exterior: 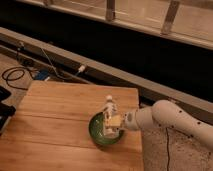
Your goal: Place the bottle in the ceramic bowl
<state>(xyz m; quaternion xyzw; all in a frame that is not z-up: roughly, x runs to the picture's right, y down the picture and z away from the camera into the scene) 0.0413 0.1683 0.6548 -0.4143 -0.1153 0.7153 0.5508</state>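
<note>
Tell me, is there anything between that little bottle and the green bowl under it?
Nothing shows in the camera view: the pincer holds the bottle upright right over the ceramic bowl.

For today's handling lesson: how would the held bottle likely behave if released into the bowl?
The bottle, slim and upright in the gripper, would probably tip over. Being round, it may roll against the ceramic bowl wall. It looks like light plastic, so unlikely to break.
</note>
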